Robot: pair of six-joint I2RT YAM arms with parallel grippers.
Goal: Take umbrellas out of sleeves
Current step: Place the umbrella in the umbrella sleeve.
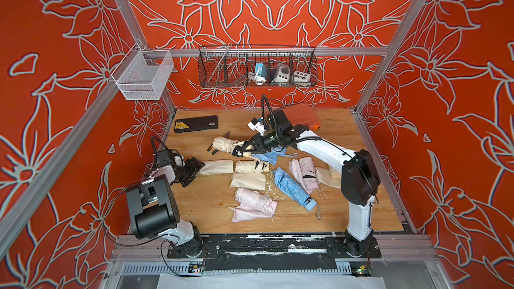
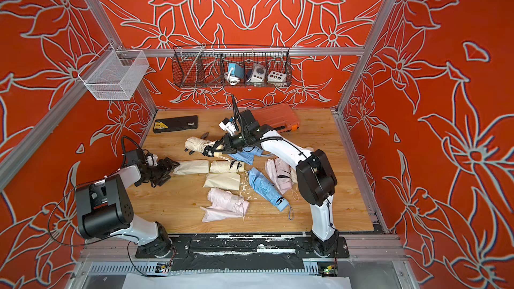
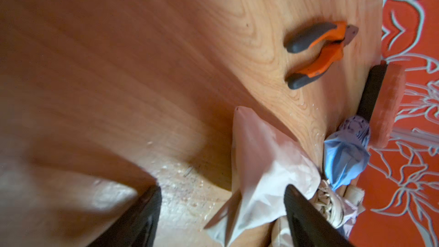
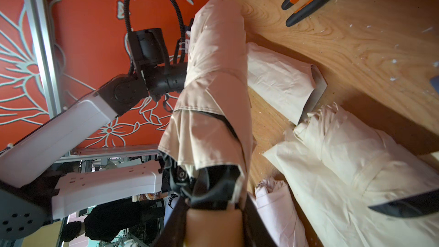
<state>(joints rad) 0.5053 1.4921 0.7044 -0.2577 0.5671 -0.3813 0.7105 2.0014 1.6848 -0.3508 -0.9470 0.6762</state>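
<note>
One cream umbrella (image 1: 224,144), already bare, hangs far-centre, clamped by its handle (image 4: 213,222) in the right gripper (image 1: 242,149), while the left gripper (image 1: 200,166) gapes beside the limp sleeve (image 1: 218,167), so setting the umbrella down likely follows.

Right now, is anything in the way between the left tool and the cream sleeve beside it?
Nothing visible does. The left tool stands open, with the near end of the cream sleeve lying between its fingers; no other item sits there.

The right gripper (image 4: 213,212) has its jaws tight on the tan handle of a cream pleated folding umbrella (image 4: 213,86), with a flat cream fabric sleeve (image 4: 280,79) lying beside it on the wooden counter (image 4: 356,48).
</note>
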